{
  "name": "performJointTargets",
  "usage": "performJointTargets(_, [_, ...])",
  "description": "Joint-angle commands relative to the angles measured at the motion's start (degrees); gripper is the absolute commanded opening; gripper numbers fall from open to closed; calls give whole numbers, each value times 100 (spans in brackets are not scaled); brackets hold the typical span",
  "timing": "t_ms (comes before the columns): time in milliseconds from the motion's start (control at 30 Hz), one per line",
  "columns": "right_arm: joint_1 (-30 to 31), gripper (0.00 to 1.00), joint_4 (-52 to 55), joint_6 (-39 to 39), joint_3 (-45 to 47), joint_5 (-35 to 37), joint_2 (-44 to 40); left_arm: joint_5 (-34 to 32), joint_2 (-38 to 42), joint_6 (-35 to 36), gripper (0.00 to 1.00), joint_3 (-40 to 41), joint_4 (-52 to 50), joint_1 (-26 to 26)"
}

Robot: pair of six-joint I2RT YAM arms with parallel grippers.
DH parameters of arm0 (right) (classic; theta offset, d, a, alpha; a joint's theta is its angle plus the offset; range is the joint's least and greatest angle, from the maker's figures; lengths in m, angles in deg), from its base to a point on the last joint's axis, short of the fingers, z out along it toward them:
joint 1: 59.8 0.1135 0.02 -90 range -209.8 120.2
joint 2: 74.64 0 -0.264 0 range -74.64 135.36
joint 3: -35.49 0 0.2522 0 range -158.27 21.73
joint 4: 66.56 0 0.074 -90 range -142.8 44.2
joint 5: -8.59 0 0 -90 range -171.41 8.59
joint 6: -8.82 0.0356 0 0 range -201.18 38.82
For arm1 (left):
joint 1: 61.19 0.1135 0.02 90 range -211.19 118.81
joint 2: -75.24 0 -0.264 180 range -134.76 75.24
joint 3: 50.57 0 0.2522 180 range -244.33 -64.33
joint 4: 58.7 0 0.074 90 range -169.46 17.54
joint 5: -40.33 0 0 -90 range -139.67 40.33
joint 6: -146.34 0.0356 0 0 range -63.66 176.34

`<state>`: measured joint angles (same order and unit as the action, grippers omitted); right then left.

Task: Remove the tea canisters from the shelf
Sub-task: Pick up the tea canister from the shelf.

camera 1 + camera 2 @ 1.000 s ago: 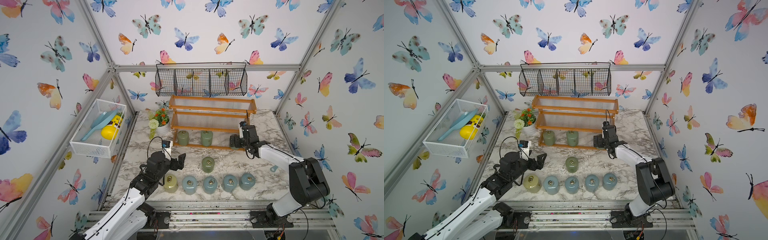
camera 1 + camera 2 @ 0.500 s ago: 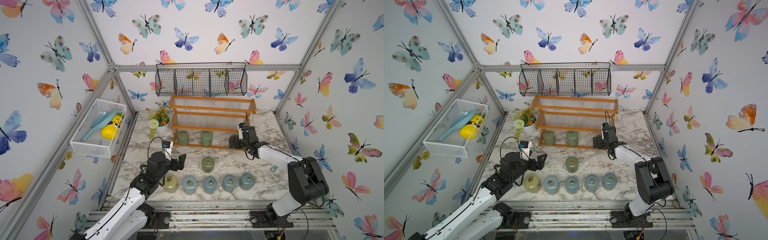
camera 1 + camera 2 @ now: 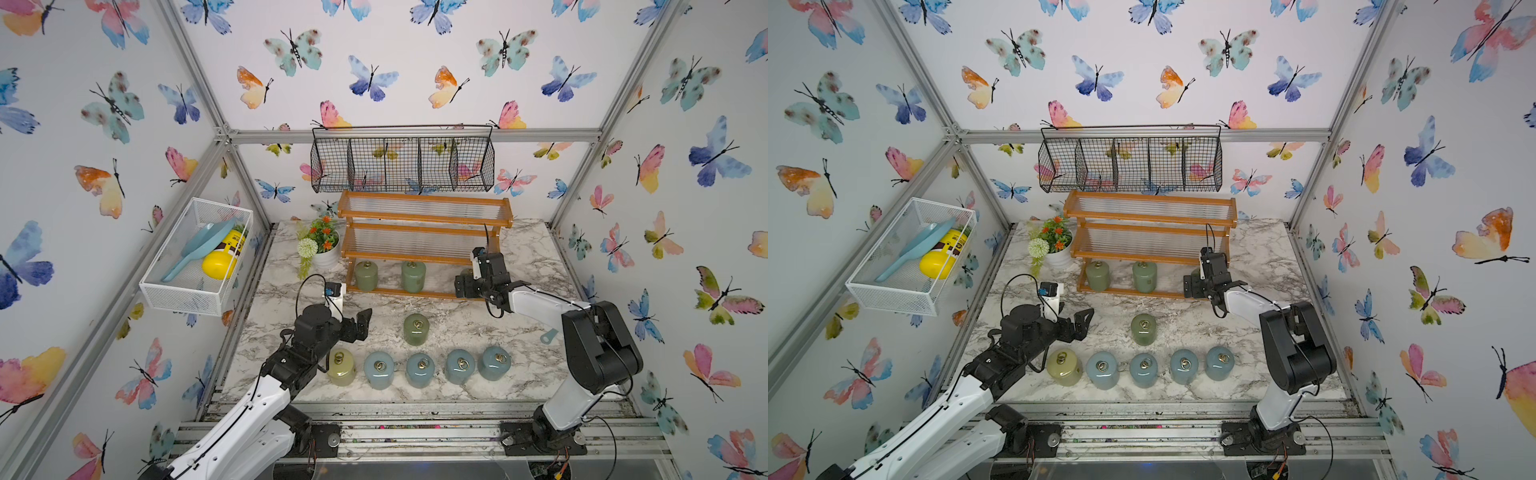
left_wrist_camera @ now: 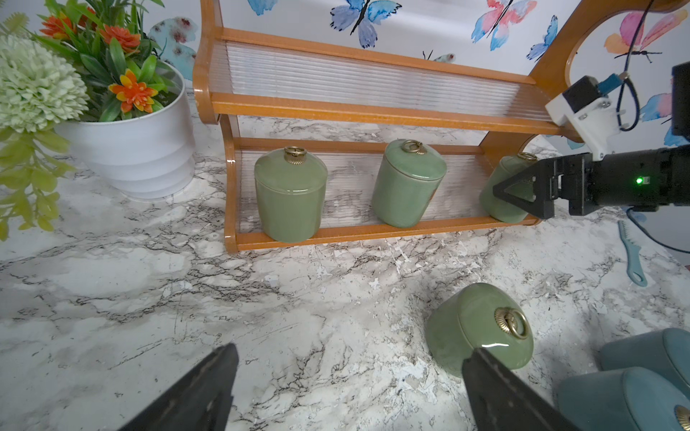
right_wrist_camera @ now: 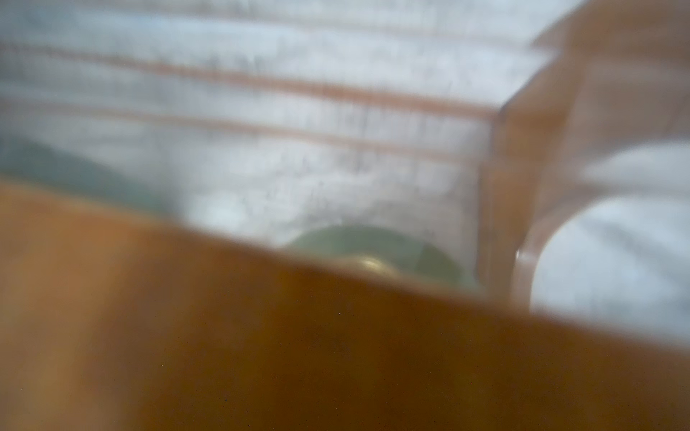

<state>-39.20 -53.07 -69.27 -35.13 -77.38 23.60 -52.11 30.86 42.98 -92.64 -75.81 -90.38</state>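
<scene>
Two right fingers [image 4: 522, 192], spread wide, were poised level at the right end of the shelf [image 3: 424, 230], at its lowest tier. The end green canister [image 4: 498, 194] stood there upright, its long axis vertical and its metal ring pull on top. One black, wedge-shaped finger crossed the jar's front in the left wrist view. Its partner was hidden, so it could not be told whether the jar sat between them or was touched. The right wrist view gave only a blur of orange wood and a green lid.

The right arm was plainly the nearer one. A sideways squeeze across the round body looked the likely next move. The glossy glaze seemed apt to slip, and the rack's wooden end post stood close beside the jar.

Along the same clear ribbed tier stood the middle green canister [image 3: 413, 276] and the far green canister [image 3: 365, 275]. The two tiers above carried nothing.

The left fingers [image 4: 201, 392] hung wide and empty over the marble-patterned table [image 3: 528, 257], near a loose green canister [image 3: 416, 329]. In front of that, a cream-yellow canister [image 3: 340, 367] and four pale blue canisters [image 3: 419, 370] stood in one row, all domed and shiny.
</scene>
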Motion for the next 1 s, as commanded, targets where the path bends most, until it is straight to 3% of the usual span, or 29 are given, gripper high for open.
performJointTargets(0, [-21, 100, -148, -61, -201, -8, 123, 86, -3, -21, 98, 27, 19, 36])
performJointTargets(233, [-21, 99, -179, -91, -269, 6, 261, 94, 15, -26, 99, 19, 2, 29])
performJointTargets(633, [-20, 80, -117, -204, -182, -40, 8, 72, 61, -41, 98, 80, -16, 28])
performJointTargets(967, [18, 70, -85, -195, 212, -630, -697, 73, 96, -78, 98, 150, 27, 35])
